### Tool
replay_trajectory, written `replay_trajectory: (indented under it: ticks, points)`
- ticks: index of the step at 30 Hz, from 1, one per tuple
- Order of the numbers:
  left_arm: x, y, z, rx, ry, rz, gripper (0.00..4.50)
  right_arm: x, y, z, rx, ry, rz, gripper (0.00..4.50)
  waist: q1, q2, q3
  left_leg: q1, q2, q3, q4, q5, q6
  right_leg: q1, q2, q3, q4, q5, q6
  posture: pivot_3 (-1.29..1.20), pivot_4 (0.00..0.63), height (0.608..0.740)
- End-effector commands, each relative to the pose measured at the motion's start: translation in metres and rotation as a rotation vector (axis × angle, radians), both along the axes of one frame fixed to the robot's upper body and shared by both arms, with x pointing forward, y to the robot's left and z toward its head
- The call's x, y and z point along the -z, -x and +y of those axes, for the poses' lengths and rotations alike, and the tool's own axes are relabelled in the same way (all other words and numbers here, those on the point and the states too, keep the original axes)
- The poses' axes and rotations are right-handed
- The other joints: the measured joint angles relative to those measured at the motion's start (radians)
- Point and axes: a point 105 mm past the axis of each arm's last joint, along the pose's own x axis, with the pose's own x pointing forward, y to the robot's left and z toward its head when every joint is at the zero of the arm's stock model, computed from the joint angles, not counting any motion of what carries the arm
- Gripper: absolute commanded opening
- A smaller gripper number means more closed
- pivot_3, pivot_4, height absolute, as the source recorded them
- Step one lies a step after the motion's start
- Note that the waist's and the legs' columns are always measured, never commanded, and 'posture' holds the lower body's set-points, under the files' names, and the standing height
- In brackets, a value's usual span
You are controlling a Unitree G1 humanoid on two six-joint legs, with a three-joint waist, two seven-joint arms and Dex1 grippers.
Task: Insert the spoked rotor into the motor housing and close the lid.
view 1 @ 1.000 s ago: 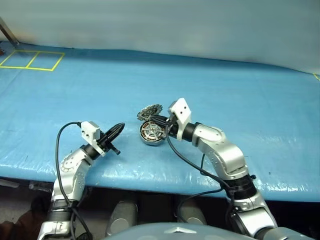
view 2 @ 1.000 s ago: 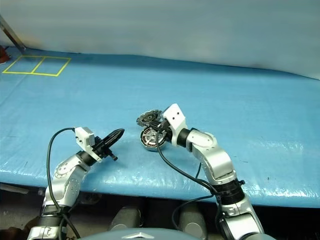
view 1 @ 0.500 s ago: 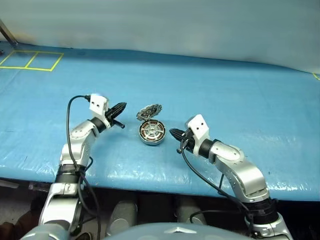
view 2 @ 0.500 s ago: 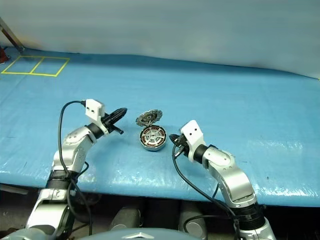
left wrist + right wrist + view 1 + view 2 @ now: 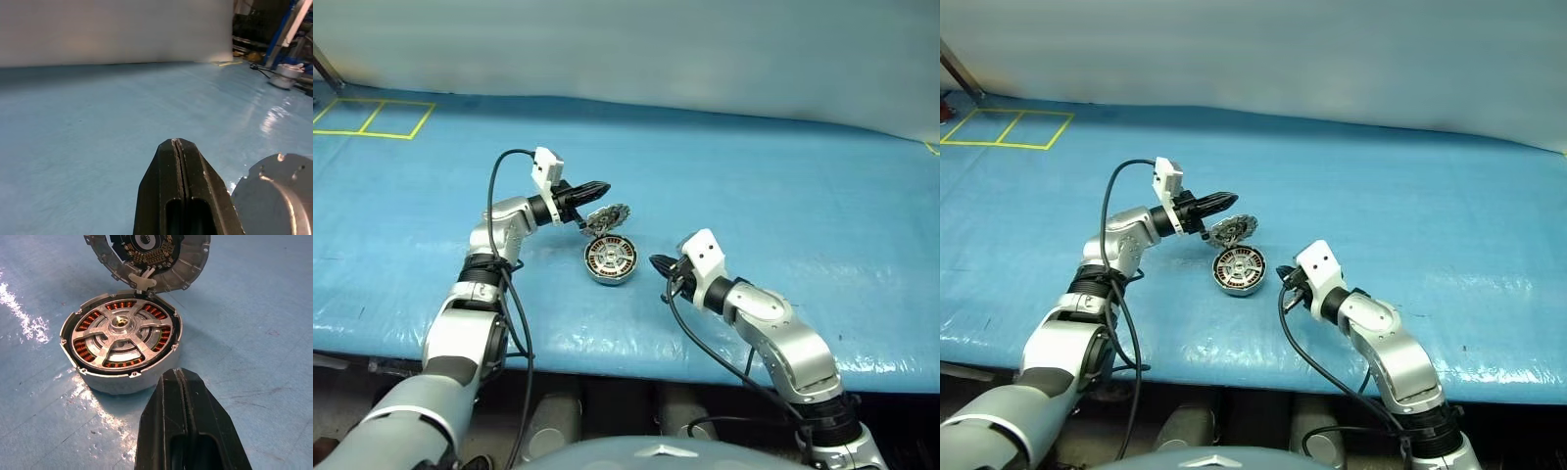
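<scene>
The motor housing [image 5: 113,382] sits on the blue table, its copper windings showing around the rim. The spoked rotor [image 5: 122,336] lies seated inside it, spokes up. The hinged lid [image 5: 608,216] stands open and tilted behind the housing, circuit side facing it [image 5: 146,254]. My left gripper [image 5: 600,187] is shut and hovers level just behind and above the lid, whose grey back [image 5: 275,196] shows beside its fingers [image 5: 188,196]. My right gripper [image 5: 655,261] is shut and empty, a short way right of the housing, pointing at it.
Blue sheeting [image 5: 783,196] covers the whole table up to a pale wall behind. Yellow tape squares [image 5: 372,117] mark the far left corner. The table's front edge [image 5: 607,343] runs close below the housing.
My left gripper swung from the front left up and rightward to just behind the lid. My right gripper drew back from the housing to the right, then held still.
</scene>
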Motion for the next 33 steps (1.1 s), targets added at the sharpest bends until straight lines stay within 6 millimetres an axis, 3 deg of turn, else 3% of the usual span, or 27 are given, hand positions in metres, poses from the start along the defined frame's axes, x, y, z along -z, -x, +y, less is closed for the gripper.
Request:
replay_trajectory:
  ticks: [1, 7, 13, 26, 33]
  points:
    - [-0.004, 0.0, -0.014, 0.067, -0.032, -0.004, 0.0, -0.014, 0.0, -0.002, 0.019, -0.01, -0.058, 0.02, 0.0, 0.0, 0.0, 0.0, 0.0, 0.0, 0.0, 0.0, 0.0, 0.0, 0.0, 0.0, 0.0, 0.0, 0.0, 0.0, 0.15, 0.74]
    - [0.011, 0.02, -0.031, 0.249, -0.087, 0.052, 0.0, -0.015, 0.001, -0.007, 0.047, -0.01, -0.064, 0.02, 0.0, 0.0, 0.0, 0.0, 0.0, 0.0, 0.0, 0.0, 0.0, 0.0, 0.0, 0.0, 0.0, 0.0, 0.001, 0.0, 0.15, 0.74]
    - [0.026, 0.039, -0.028, 0.365, -0.129, 0.111, 0.0, -0.012, 0.0, -0.009, 0.061, -0.006, -0.057, 0.02, -0.006, 0.0, 0.0, 0.0, 0.0, 0.0, 0.0, 0.0, 0.0, 0.0, 0.0, 0.0, 0.001, 0.0, 0.001, 0.0, 0.15, 0.74]
    - [0.059, 0.056, -0.006, 0.319, -0.217, 0.168, 0.0, -0.013, -0.009, -0.005, 0.071, -0.018, -0.064, 0.02, -0.007, 0.0, 0.0, 0.002, 0.0, 0.0, 0.001, 0.0, 0.0, 0.001, 0.0, 0.001, 0.001, 0.0, 0.001, 0.0, 0.15, 0.74]
    - [0.049, 0.052, 0.001, 0.205, -0.12, 0.112, 0.0, -0.02, -0.016, 0.001, 0.061, -0.081, -0.106, 0.02, -0.006, 0.0, 0.0, 0.003, 0.0, 0.0, 0.001, 0.0, 0.0, 0.002, 0.0, 0.001, 0.002, 0.0, 0.001, 0.0, 0.15, 0.74]
